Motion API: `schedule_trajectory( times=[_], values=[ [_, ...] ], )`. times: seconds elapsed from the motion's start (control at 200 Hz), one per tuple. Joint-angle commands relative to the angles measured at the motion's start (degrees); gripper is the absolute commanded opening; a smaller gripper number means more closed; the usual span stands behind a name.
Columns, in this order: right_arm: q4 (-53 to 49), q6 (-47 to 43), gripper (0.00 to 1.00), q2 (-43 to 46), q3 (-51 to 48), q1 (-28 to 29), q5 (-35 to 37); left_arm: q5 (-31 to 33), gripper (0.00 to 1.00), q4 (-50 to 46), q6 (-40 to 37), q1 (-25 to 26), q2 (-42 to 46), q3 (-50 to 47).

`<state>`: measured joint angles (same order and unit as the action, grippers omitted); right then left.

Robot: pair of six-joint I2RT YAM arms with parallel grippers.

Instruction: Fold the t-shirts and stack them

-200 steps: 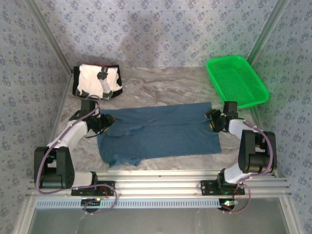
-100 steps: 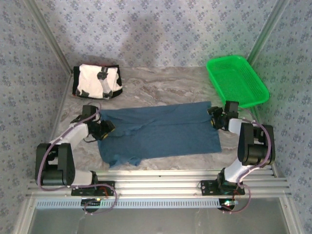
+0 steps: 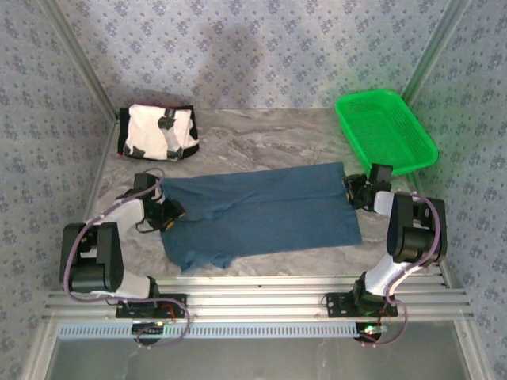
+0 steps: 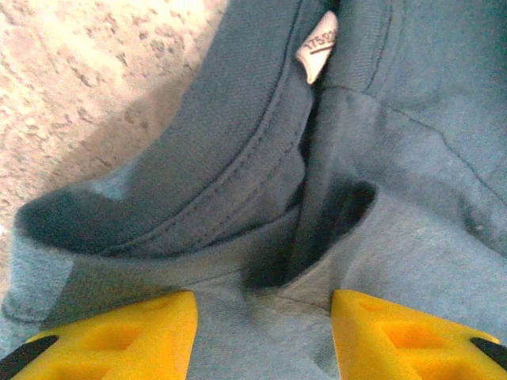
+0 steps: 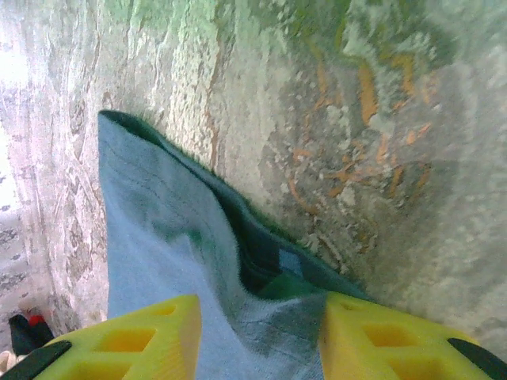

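On the grey table (image 3: 269, 146) the blue shirt (image 3: 257, 210) lies spread out flat between the two arms. The left gripper (image 3: 166, 212) sits low at the shirt's left end, by the neck hole. Its yellow fingers (image 4: 119, 336) stand apart with blue cloth between them, just below the collar (image 4: 238, 158) and the little white label (image 4: 318, 46). I cannot tell if they are squeezing the cloth or only sitting over it.

The right gripper (image 3: 354, 192) sits partway along the shirt's right end. Its fingers (image 5: 135, 340) stand apart too, and the edge pokes up between them. I cannot tell if they have hold of it.

The white shirt (image 3: 157, 131) sits folded in the far left corner, well apart from the blue one. The green basket (image 3: 384, 127) is at the far right, near the right gripper.

I think a few things could go wrong from here:
- The edge on the right is thin. If the fingers close on just the very edge, it may slip out when the arm lifts.
- The cloth by the collar has two layers. If the left fingers catch only the top one, the shirt may open up like a bag.
- If one side lets go and the other holds on, the fold will come out crooked.
- The bit of cloth sticking out at the near left may flop loose.
- The right arm could bump the basket if it swings back.
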<state>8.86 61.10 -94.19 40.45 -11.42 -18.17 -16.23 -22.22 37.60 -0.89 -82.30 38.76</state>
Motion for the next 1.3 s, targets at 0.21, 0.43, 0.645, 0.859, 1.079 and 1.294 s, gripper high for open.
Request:
schedule_trajectory(
  times=[0.21,0.43,0.645,0.859,1.079,1.294],
  values=[
    [-12.9,-8.9,0.54,9.0,2.9,1.8,0.6,0.0,0.50,-4.0,-1.8,0.8,2.3,2.8],
    [-21.0,-24.2,0.67,13.3,7.8,11.4,-9.1,2.5,0.52,-12.9,-3.7,7.5,8.7,9.2],
    [-22.5,-26.6,0.70,7.1,12.5,30.5,-16.2,4.6,0.51,-16.3,-3.1,7.7,7.7,9.2],
    [-19.7,-19.0,0.65,-8.8,26.0,47.6,-18.0,2.2,0.51,-12.9,-1.0,6.0,4.6,7.0],
    [-20.9,-13.6,0.56,-21.6,38.2,55.1,-17.3,0.6,0.50,-12.8,-1.1,3.3,2.6,5.1],
    [-24.9,-10.8,0.51,-27.0,42.5,58.4,-13.7,-2.1,0.50,-8.5,-0.2,1.3,2.5,3.4]
  ],
)
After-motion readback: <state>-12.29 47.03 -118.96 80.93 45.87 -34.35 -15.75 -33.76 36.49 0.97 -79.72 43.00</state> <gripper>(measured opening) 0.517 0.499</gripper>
